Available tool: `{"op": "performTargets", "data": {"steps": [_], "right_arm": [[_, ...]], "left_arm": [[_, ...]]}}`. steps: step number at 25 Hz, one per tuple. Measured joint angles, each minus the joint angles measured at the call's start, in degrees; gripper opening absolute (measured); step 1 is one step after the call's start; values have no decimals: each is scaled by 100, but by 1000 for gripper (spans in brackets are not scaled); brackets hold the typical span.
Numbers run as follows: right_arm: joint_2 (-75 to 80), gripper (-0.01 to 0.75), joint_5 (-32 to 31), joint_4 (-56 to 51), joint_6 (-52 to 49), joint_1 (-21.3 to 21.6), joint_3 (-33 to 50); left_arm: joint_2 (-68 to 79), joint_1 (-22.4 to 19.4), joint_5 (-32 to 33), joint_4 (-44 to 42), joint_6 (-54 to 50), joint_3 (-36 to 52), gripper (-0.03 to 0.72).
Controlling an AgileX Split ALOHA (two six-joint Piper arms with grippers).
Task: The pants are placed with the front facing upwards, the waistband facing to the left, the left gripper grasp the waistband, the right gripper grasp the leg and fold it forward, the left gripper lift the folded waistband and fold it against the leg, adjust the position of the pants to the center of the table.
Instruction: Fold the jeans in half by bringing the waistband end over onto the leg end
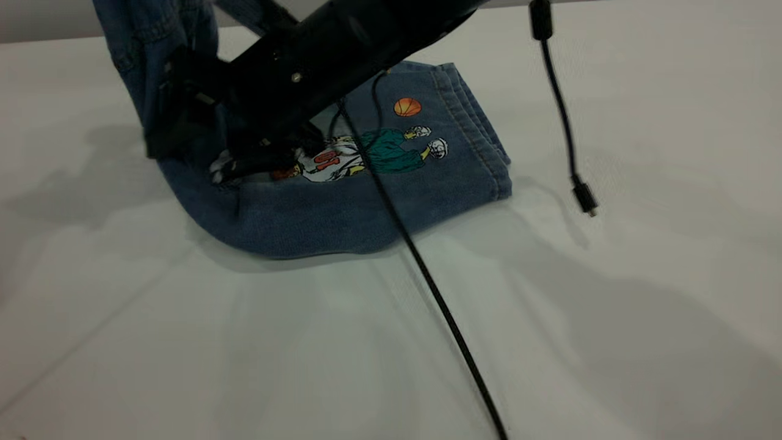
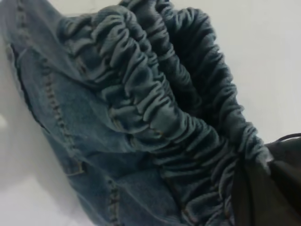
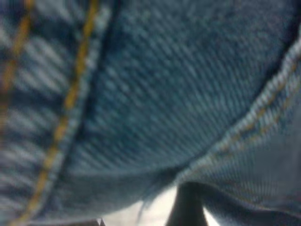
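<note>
The blue denim pants (image 1: 342,208) lie folded on the white table (image 1: 611,342). The leg (image 1: 391,150), with its cartoon player and orange ball, faces up. Its tan-stitched hem (image 1: 476,134) points right. The left part of the pants is lifted steeply off the table, up past the view's top edge. In the left wrist view my left gripper (image 2: 247,186) is shut on the ruched waistband (image 2: 155,103), which hangs from it. My right arm reaches across from the upper right, and the right gripper (image 1: 256,160) is closing above the table beside the raised fold. Denim (image 3: 155,94) fills the right wrist view.
A thin black cable (image 1: 440,299) trails from the right arm across the table to the front edge. A second loose cable (image 1: 565,122) hangs at the right, its plug (image 1: 584,198) just above the tabletop. Bare table surrounds the pants in front and to the right.
</note>
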State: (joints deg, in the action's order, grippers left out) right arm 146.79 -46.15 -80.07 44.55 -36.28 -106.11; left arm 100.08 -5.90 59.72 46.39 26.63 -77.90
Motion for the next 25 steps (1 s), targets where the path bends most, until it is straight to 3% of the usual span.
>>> {"op": "performTargets", "data": {"steps": [10, 14, 25], "right_arm": [[-20, 468, -702, 646, -192, 977, 0], [-8, 468, -617, 1207, -238, 1243, 0], [10, 468, -463, 1423, -251, 1196, 0]], "left_arm": [[6, 0, 6, -8, -12, 5, 68], [6, 31, 39, 32, -16, 5, 68], [6, 326, 45, 16, -16, 5, 68]]}}
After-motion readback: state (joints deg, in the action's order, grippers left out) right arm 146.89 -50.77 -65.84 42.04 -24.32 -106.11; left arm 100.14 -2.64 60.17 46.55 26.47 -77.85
